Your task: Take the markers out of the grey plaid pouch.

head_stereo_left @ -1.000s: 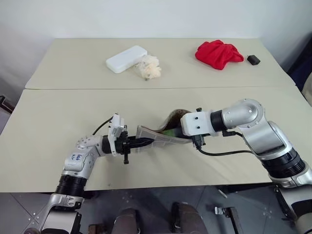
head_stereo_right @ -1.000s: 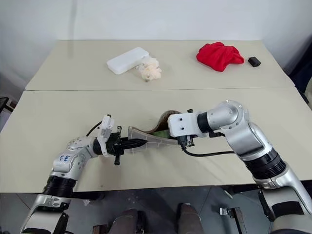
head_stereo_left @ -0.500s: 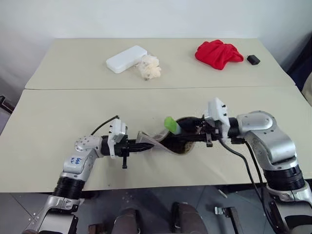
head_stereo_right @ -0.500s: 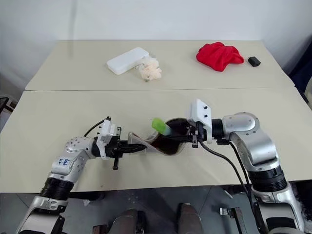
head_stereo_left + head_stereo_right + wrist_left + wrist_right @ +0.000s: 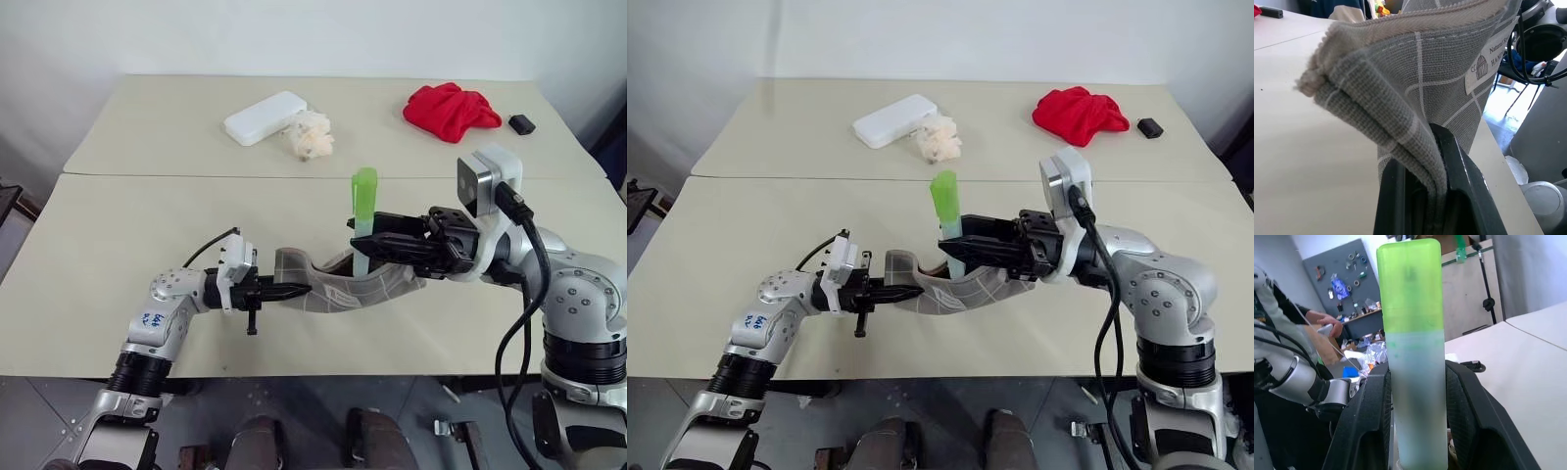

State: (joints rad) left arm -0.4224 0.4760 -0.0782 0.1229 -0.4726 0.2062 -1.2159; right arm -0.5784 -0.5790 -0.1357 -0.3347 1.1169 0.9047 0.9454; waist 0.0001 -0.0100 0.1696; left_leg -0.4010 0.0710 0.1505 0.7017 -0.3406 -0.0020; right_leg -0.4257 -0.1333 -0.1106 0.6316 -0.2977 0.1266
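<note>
We are partway through emptying the pouch (image 5: 338, 289): our right claw (image 5: 364, 246) is pinching the green highlighter (image 5: 363, 217) by its pale lower body, holding it upright with the green cap on top, just above the pouch's open mouth. Our left claw (image 5: 294, 290) is pressed together on the pouch's far end, keeping the fabric lifted off the bench (image 5: 118, 225) and sagging between the two arms. As we judge it, the next move is carrying the highlighter clear of the pouch and setting it on the bench, then reaching in for the red marker, which we are not seeing here
</note>
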